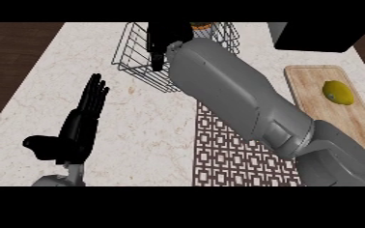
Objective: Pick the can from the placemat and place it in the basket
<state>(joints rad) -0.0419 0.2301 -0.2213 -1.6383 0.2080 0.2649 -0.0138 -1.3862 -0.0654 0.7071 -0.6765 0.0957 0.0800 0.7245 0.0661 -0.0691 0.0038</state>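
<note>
R hand point(167, 38) is at 12 o'clock, over the wire basket point(135, 60) and black against the mesh. Its grey R forearm point(235, 96) runs back diag. to the 4–5 o'clock corner and covers most of the basket's right half. Tight against the hand's 2 o'clock side a small orange-brown bit shows, can't tell of what. The rest of it is hidden behind hand and arm. Seen from above, the can itself is out of sight. Can't tell if it's on the placemat under the R forearm or at the basket. Can't tell either whether the R hand has hold of the can, since the hand's own back blocks that.

L hand point(80, 121) is at 8 o'clock over the pale marble counter point(143, 125), resting. Its fingers point(92, 94) are straight and close together, pointing to 12, w/ the thumb point(39, 145) stuck out toward 9. It's fully open, nothing in it. A grey stub of wrist sits below it at the view's lower edge.

The placemat point(235, 164), brown-and-white lattice pattern, lies at 5–6 o'clock. It's partly under the R forearm, w/ its far end running up toward the basket.

At 3 o'clock there's a wooden cutting board point(310, 84) w/ a lemon point(339, 92) on it, near its right side. At 1–2 o'clock a black box-like thing point(314, 36) sits at the counter's far edge, cut off by the view, so can't say what it is. At 9–10 o'clock, past the counter's left edge, is a dark wood strip point(21, 53).
</note>
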